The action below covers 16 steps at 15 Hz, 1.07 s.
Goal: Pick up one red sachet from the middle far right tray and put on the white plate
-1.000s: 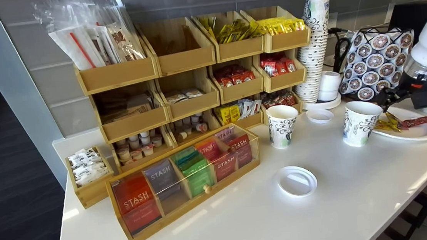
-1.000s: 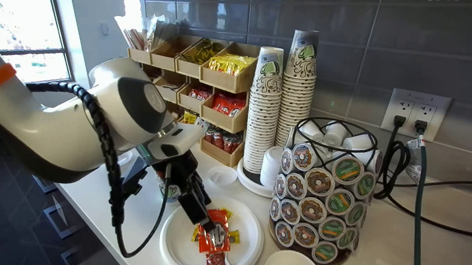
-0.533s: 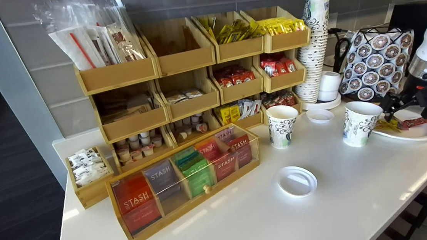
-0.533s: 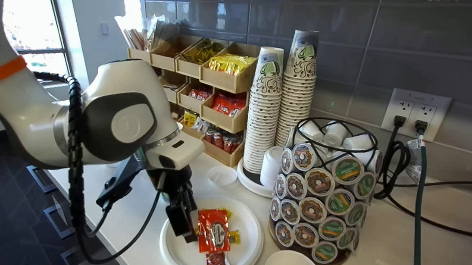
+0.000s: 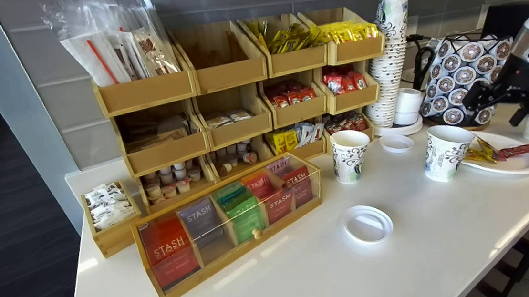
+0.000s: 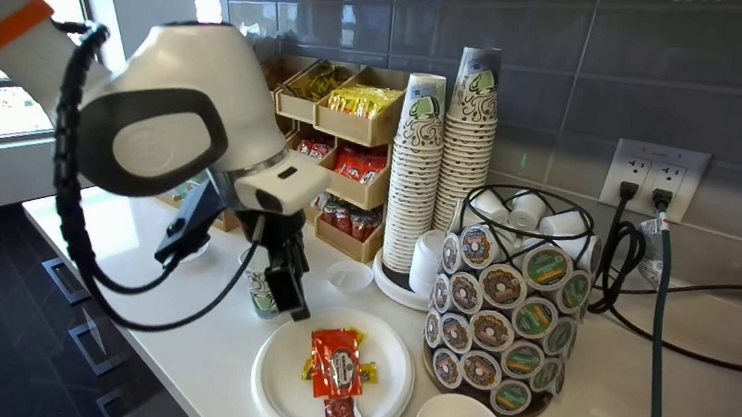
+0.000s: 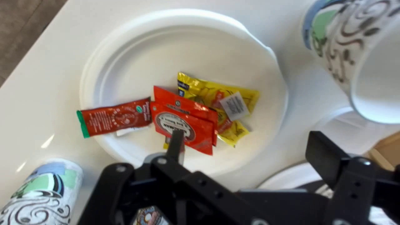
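The end effector (image 7: 250, 145) hangs above the white plate (image 7: 193, 56) with its 2 fingers wide apart, and nothing is held between them. On the plate, near the front edge of the bench (image 5: 299, 270), lie 2 bright red sachets (image 7: 187, 122), the upper partly covering the lower. It cannot be told which of them is the sachet of the task. Similar sachets (image 5: 346, 83) are in the middle far right tray (image 5: 353, 99), by the back edge of the bench.

Judging from this, the placing seems finished, and the step in hand is probably to leave the plate. To do it well, the end effector should first rise straight up, and only after this go sideways, because 1 patterned cup (image 7: 347, 50) stands just beside the plate and a further cup (image 7: 47, 193) stands near its opposite side. The fingertips should not brush the sachets, as such light packets will likely slide easily. The dark red packet (image 7: 118, 117) lies across the rim, so even a small touch could push it off.
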Tool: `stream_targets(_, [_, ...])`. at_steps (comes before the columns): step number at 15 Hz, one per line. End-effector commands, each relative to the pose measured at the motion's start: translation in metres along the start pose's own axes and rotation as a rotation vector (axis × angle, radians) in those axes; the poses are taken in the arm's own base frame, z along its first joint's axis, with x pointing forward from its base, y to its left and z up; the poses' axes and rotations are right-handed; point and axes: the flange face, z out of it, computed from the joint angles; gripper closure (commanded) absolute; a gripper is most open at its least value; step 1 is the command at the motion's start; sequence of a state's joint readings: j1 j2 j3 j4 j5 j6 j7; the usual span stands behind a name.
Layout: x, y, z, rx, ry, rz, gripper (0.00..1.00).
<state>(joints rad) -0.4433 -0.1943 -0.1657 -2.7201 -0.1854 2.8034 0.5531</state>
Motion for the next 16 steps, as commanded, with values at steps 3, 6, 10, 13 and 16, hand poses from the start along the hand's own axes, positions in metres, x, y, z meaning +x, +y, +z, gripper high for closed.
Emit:
stream_targets(3, [0.024,0.025,-0.118,0.075,-0.049,-0.145,0.0])
stream_targets(6, [0.031,0.049,-0.167,0.11,-0.043,-0.289,0.0])
stream_targets(10, [0.03,0.071,-0.2,0.162,-0.022,-0.45,0.0])
stream_targets(13, [0.033,0.074,-0.202,0.14,-0.008,-0.441,0.0])
stream_targets(16, [0.032,0.075,-0.205,0.149,-0.004,-0.461,0.0])
